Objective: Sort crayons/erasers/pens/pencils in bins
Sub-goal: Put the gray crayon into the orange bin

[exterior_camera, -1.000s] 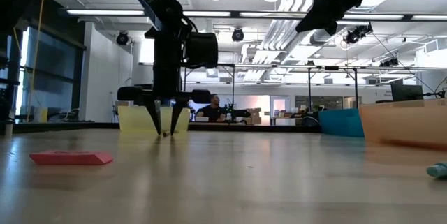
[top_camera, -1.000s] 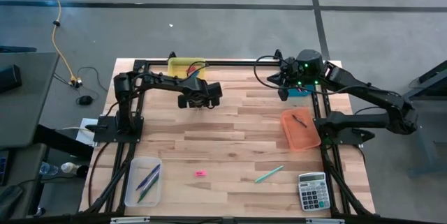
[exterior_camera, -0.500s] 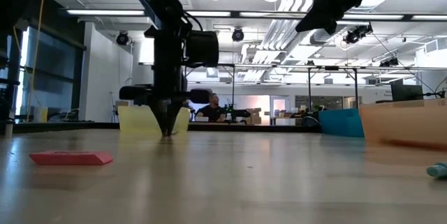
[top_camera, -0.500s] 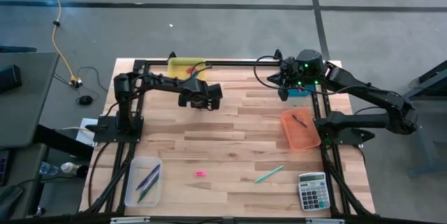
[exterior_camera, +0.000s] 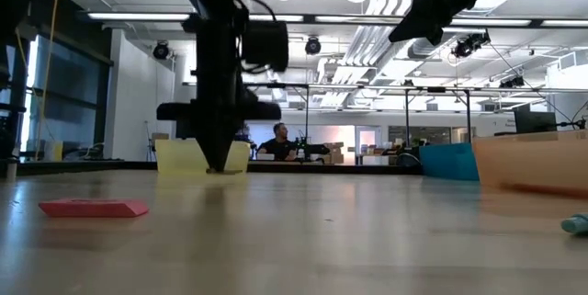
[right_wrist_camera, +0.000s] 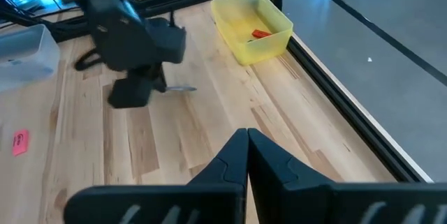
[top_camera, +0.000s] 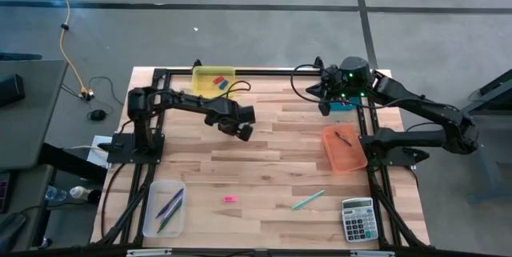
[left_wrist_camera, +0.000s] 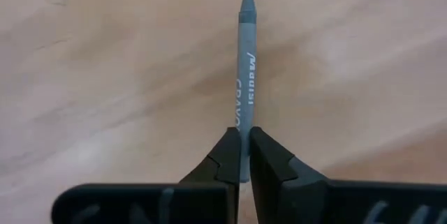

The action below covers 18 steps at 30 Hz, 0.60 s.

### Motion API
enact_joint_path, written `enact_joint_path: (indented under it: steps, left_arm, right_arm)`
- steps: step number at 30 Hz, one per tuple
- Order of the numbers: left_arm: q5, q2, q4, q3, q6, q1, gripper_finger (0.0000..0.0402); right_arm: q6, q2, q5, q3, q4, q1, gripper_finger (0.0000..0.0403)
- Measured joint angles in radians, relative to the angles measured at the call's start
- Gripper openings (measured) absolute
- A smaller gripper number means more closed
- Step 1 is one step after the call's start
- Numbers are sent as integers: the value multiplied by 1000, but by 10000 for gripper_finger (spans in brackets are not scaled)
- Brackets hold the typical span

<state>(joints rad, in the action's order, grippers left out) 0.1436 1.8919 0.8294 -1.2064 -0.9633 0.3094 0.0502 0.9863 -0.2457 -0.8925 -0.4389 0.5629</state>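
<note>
The left gripper [top_camera: 243, 130] has been shifted away from the yellow bin [top_camera: 203, 74], which is now uncovered, and closed on a grey crayon [left_wrist_camera: 245, 63].

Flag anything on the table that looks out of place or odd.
Nothing looks damaged or spilled. Loose items remain outside the bins: a pink eraser and a teal stick lie on the bare table, and the left gripper pinches a grey crayon. A calculator sits at one corner.
</note>
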Motion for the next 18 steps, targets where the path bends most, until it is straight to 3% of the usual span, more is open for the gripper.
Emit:
enact_joint_path:
  steps: [5, 9, 14, 18]
  left_arm:
    - [31, -85, -5, 0, 76, -17, 1]
    - [65, -162, -15, 0, 128, -40, 1]
    - [86, -252, -76, -1, 206, -74, 1]
    - [101, -316, -105, -1, 270, -103, 0]
  right_arm:
    - [-24, 0, -22, 0, -5, 0, 0]
    - [-44, -1, -104, 42, 68, 0, 0]
    - [-199, 0, -267, 224, 374, 0, 0]
    - [-387, 0, -308, 362, 635, -9, 0]
